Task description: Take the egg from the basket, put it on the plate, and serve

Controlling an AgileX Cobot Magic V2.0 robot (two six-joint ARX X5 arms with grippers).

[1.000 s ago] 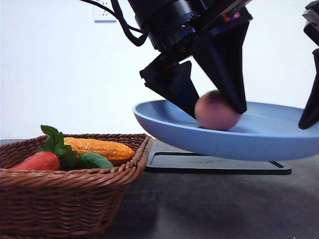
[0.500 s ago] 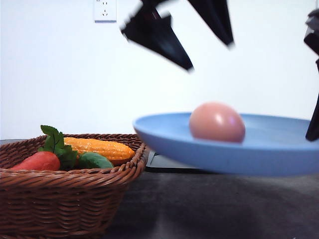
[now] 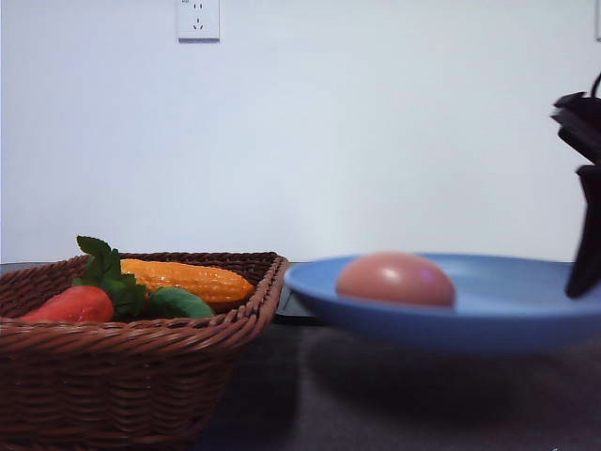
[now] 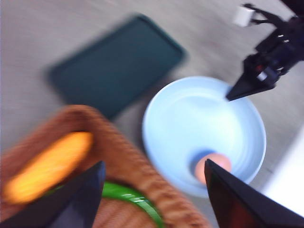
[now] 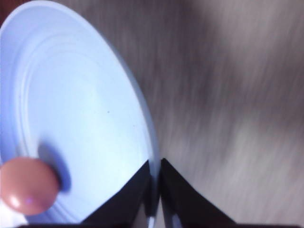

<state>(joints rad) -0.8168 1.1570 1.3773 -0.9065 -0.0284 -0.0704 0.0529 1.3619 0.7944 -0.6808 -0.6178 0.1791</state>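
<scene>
Egg [image 3: 396,279] sat on blue plate [image 3: 526,319], whose rim right gripper [image 5: 155,187] pinched; left gripper [image 4: 152,199] gaped empty above, nearer basket [image 3: 131,376].

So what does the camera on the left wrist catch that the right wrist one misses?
Left wrist alone: the basket, a yellow vegetable, a green one, the black tray, its own open left hand, and the right hand seen from afar at the plate's rim. Right wrist alone: its fingers closed on that rim. Shared: plate and egg.
</scene>
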